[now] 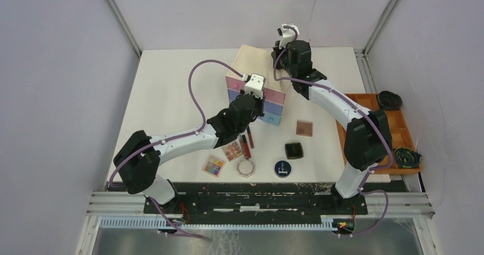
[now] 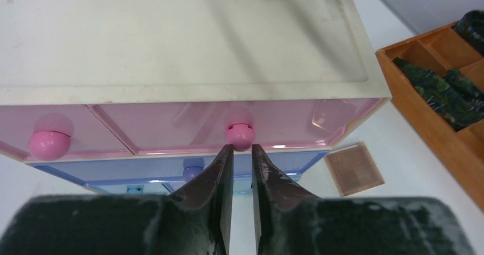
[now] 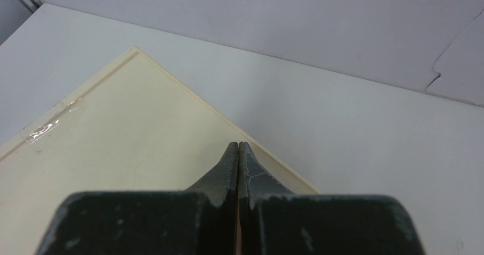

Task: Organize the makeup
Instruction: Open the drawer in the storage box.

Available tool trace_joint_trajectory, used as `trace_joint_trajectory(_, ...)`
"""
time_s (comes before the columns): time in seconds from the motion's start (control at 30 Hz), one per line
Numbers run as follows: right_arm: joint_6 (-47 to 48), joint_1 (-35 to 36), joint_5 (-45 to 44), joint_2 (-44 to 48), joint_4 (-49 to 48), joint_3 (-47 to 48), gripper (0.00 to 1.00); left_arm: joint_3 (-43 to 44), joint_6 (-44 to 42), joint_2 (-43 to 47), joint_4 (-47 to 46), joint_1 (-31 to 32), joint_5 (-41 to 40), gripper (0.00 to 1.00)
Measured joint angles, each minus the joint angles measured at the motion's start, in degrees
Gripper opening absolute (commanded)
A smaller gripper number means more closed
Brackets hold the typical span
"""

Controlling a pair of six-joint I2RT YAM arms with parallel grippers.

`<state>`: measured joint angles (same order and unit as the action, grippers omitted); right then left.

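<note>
The makeup lies on the table in front of the beige drawer box (image 1: 255, 67): two colourful palettes (image 1: 214, 165) (image 1: 232, 150), slim tubes (image 1: 246, 144), a pale octagonal jar (image 1: 247, 168), a round dark-blue compact (image 1: 282, 168), a black compact (image 1: 294, 150) and a brown compact (image 1: 304, 128) (image 2: 354, 168). My left gripper (image 2: 241, 148) (image 1: 258, 98) is at the box front, its jaws narrow, tips just short of the right pink drawer's knob (image 2: 240, 134). My right gripper (image 3: 238, 145) (image 1: 278, 54) is shut and empty, tips on the box top's rear corner.
An orange-brown tray (image 1: 399, 124) (image 2: 422, 112) with dark coiled items (image 1: 406, 157) (image 2: 445, 92) stands at the right edge. The box has a second pink drawer (image 2: 51, 135), and purple and blue drawers below. The left arm reaches over the palettes and tubes.
</note>
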<state>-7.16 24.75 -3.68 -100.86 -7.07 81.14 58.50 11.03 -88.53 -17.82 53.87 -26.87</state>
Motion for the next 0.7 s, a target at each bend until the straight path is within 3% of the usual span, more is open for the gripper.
trace_joint_trajectory(0.5, 0.0, 0.0, -0.02, 0.0, 0.0, 0.0, 0.01, 4.26, -0.02, -2.34, 1.16, 0.0, 0.07, 0.5)
trace_joint_trajectory(0.7, 0.0, 0.02, -0.13, 0.0, 0.0, 0.0, 0.01, 4.55, -0.09, -2.99, 2.05, 0.0, 0.02, 0.49)
